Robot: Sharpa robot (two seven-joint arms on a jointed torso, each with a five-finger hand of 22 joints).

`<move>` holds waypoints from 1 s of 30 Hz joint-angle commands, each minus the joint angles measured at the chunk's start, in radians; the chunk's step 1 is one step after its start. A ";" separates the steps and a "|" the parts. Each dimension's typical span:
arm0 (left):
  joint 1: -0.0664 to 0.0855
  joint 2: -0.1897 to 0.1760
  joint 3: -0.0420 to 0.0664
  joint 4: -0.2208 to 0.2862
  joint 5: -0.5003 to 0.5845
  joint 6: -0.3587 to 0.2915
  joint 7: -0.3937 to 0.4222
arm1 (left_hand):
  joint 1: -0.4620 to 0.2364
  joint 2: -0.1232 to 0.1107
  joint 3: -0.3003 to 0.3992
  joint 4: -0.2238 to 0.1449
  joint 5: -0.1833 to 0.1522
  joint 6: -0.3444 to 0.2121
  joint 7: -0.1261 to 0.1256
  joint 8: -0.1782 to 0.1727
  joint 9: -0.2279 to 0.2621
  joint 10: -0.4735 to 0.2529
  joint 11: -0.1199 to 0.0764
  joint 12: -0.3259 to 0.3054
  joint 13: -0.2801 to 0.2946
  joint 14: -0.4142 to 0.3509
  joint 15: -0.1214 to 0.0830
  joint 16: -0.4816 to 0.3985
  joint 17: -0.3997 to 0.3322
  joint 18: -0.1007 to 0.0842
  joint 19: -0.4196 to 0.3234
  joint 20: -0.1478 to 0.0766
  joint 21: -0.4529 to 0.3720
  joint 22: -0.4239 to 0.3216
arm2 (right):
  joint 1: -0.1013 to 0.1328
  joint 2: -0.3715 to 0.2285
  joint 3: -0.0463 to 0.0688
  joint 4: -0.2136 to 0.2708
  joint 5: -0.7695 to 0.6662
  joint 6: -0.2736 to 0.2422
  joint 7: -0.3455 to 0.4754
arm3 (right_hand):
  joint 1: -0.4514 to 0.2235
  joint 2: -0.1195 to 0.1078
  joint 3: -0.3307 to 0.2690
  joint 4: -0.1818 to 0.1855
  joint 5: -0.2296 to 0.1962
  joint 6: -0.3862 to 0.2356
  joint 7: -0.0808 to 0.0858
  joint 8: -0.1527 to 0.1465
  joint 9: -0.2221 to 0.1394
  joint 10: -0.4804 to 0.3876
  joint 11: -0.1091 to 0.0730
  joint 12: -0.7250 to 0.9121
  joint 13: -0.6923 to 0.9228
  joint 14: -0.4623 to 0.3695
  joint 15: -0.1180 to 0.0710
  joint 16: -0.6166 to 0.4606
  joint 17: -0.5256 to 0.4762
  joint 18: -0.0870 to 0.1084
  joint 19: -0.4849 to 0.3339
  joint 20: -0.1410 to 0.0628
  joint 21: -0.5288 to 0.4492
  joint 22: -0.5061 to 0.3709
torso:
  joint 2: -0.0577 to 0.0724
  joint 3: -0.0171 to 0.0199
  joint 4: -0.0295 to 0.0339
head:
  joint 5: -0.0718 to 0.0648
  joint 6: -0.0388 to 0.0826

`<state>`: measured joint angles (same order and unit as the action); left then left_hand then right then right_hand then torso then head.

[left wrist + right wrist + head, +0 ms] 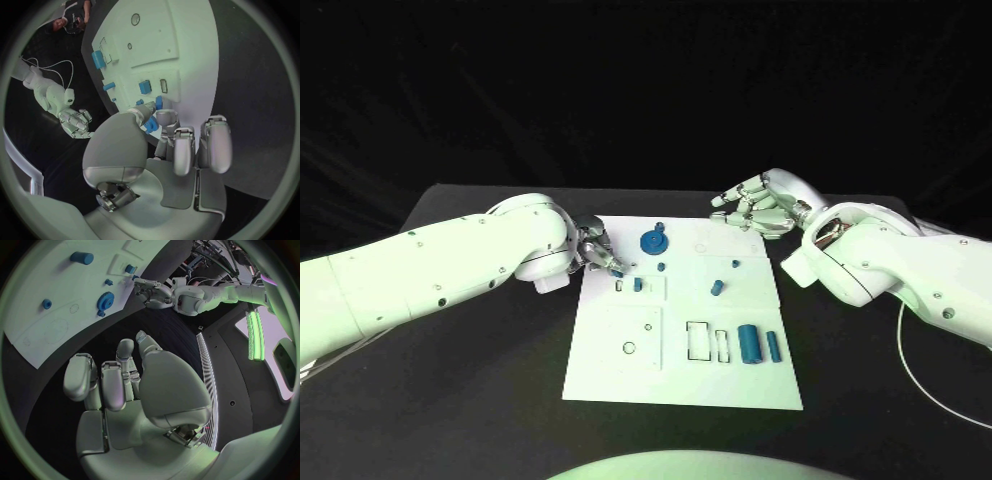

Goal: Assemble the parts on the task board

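1. Task board [733, 380]: flat white rectangular plate, smooth, mid counter [473, 400], which is matte black.
2. Left hand [599, 252]: silver metal, at the board's left edge, far half; fingertips pinch a small blue part [150, 125].
3. Right hand [759, 212]: silver, over the counter just past the board's far right corner; fingers stretched out, part open, holds nothing.
4. Blue gear [653, 241]: round, toothed, on the board's far middle.
5. Two blue cylinders [760, 343] lie near-right on the board, beside rectangular outlined slots [708, 341].
6. Small blue pieces [715, 287] scattered mid board; circular hole [629, 348] near-left.
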<state>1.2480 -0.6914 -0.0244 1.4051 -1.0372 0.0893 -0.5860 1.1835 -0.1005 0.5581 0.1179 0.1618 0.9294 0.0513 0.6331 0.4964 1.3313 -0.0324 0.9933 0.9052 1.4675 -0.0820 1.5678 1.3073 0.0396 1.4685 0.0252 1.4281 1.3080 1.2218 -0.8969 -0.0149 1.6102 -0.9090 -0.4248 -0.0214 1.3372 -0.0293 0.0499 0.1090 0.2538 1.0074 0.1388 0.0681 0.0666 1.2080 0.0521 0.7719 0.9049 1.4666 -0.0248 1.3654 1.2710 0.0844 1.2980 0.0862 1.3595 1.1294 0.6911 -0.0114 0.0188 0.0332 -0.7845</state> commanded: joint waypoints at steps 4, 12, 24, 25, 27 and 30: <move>-0.010 -0.005 -0.001 0.014 -0.034 -0.002 0.000 | -0.011 0.001 0.144 -0.136 0.005 0.008 -0.009 0.007 0.002 0.009 0.000 0.007 0.005 0.103 -0.007 0.003 0.263 -0.004 0.056 -0.007 0.007 0.154 | -0.001 0.002 0.000 -0.001 -0.003 0.018 0.001 | 0.001 0.008 0.000 0.007 0.004 0.001 0.000 0.002 0.001 -0.008 -0.002 -0.001 -0.001 0.042 0.001 -0.007 -0.001 0.012 -0.004 0.000 -0.005 -0.003 | 0.000 0.0004 -0.0010 | 0.002 -0.002; -0.015 -0.009 -0.003 0.022 -0.035 0.066 -0.015 | -0.013 -0.002 0.146 -0.137 0.004 0.008 -0.010 0.009 0.002 0.010 -0.001 0.007 0.004 0.103 -0.007 0.003 0.263 -0.005 0.057 -0.007 0.009 0.156 | -0.002 0.002 -0.001 -0.001 -0.002 0.021 0.001 | 0.001 0.009 0.001 0.008 0.005 0.001 0.001 0.002 0.001 -0.008 -0.002 -0.001 -0.001 0.042 0.001 -0.007 -0.001 0.012 -0.004 0.000 -0.005 -0.003 | 0.001 0.0011 -0.0010 | 0.004 -0.007; -0.016 -0.011 -0.004 0.027 -0.036 0.114 -0.032 | -0.014 -0.004 0.148 -0.139 0.004 0.009 -0.010 0.010 0.003 0.010 -0.001 0.006 0.003 0.103 -0.007 0.003 0.263 -0.005 0.057 -0.007 0.008 0.156 | -0.002 0.003 -0.001 -0.002 -0.002 0.022 0.001 | 0.001 0.009 0.001 0.008 0.005 0.001 0.001 0.002 0.001 -0.008 -0.002 -0.001 -0.001 0.042 0.001 -0.007 -0.001 0.012 -0.004 0.000 -0.005 -0.003 | 0.000 0.0016 -0.0015 | 0.005 -0.008; -0.016 -0.011 -0.004 0.028 -0.036 0.118 -0.033 | -0.014 -0.004 0.148 -0.139 0.004 0.009 -0.010 0.010 0.003 0.010 -0.001 0.006 0.003 0.103 -0.007 0.003 0.263 -0.005 0.057 -0.007 0.008 0.156 | -0.002 0.003 -0.001 -0.002 -0.002 0.023 0.001 | 0.001 0.011 0.001 0.010 0.006 0.002 0.001 0.003 0.001 -0.008 -0.002 0.000 -0.002 0.042 0.001 -0.007 -0.001 0.012 -0.004 0.000 -0.006 -0.004 | 0.001 0.0015 -0.0012 | 0.005 -0.005; -0.016 -0.011 -0.005 0.028 -0.036 0.123 -0.035 | -0.014 -0.005 0.148 -0.140 0.004 0.009 -0.011 0.010 0.003 0.010 -0.001 0.006 0.003 0.103 -0.007 0.003 0.263 -0.005 0.057 -0.007 0.009 0.156 | -0.003 0.003 -0.001 -0.002 -0.002 0.023 0.001 | 0.001 0.011 0.001 0.010 0.006 0.002 0.001 0.003 0.001 -0.008 -0.002 0.000 -0.002 0.042 0.001 -0.007 -0.001 0.012 -0.004 0.000 -0.006 -0.004 | 0.001 0.0013 -0.0007 | 0.004 -0.005; -0.017 -0.010 -0.005 0.029 -0.036 0.130 -0.038 | -0.014 -0.005 0.148 -0.140 0.004 0.009 -0.011 0.010 0.003 0.010 -0.001 0.006 0.003 0.103 -0.007 0.003 0.263 -0.005 0.057 -0.007 0.009 0.156 | -0.003 0.003 -0.001 -0.002 -0.002 0.023 0.002 | 0.001 0.011 0.001 0.010 0.006 0.002 0.001 0.003 0.001 -0.008 -0.002 0.000 -0.002 0.042 0.001 -0.007 -0.001 0.012 -0.004 0.000 -0.006 -0.004 | 0.000 0.0015 -0.0012 | 0.004 -0.006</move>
<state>1.2350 -0.7025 -0.0261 1.4310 -1.0692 0.1699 -0.6074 1.1682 -0.1159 0.5787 0.1031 0.1608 0.9346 0.0461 0.6388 0.4978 1.3346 -0.0356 0.9934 0.9094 1.4674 -0.0820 1.5678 1.3080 0.0397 1.4685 0.0252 1.4354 1.3077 1.2200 -0.8950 -0.0158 1.6082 -0.9080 -0.4158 -0.0215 1.3372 -0.0293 0.0528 0.1118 0.2537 1.0074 0.1388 0.0681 0.0666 1.2053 0.0494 0.7719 0.9049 1.4666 -0.0249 1.3614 1.2711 0.0844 1.2980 0.0862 1.3595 1.1264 0.6914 -0.0099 0.0177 0.0377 -0.7907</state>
